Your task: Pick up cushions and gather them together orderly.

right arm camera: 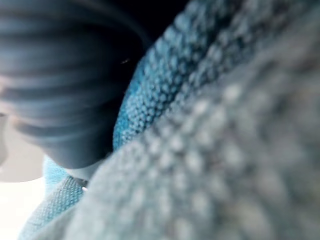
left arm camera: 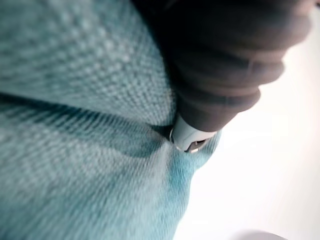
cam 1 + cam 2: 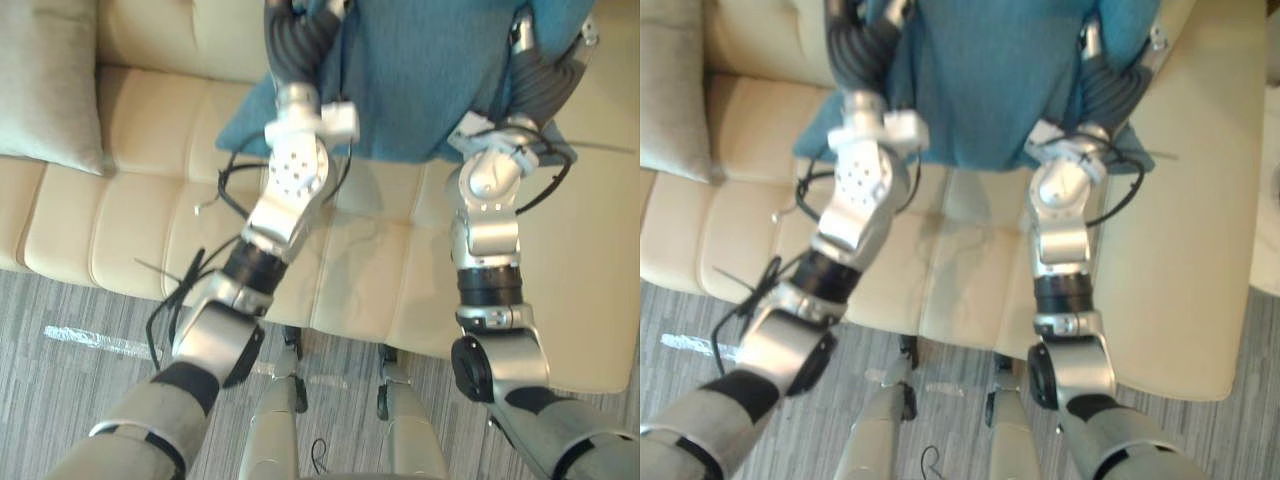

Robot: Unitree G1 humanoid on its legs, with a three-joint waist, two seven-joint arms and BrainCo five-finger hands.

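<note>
A teal woven cushion (image 3: 420, 70) is held above the seat of a cream sofa (image 3: 130, 220), between my two arms. My left hand (image 3: 300, 40) lies against the cushion's left edge, its dark ribbed cover showing. On the right edge sits my right hand (image 3: 548, 75), partly behind the fabric. Both wrist views look straight onto the teal cushion (image 2: 75, 150) from very close, beside each hand's dark cover. A pale grey-beige cushion (image 3: 45, 80) leans on the sofa at the far left.
The sofa's quilted seat runs across the view, with its front edge (image 3: 200, 300) near my legs. Grey striped carpet (image 3: 60, 390) lies in front, with a strip of clear tape (image 3: 90, 340) on it.
</note>
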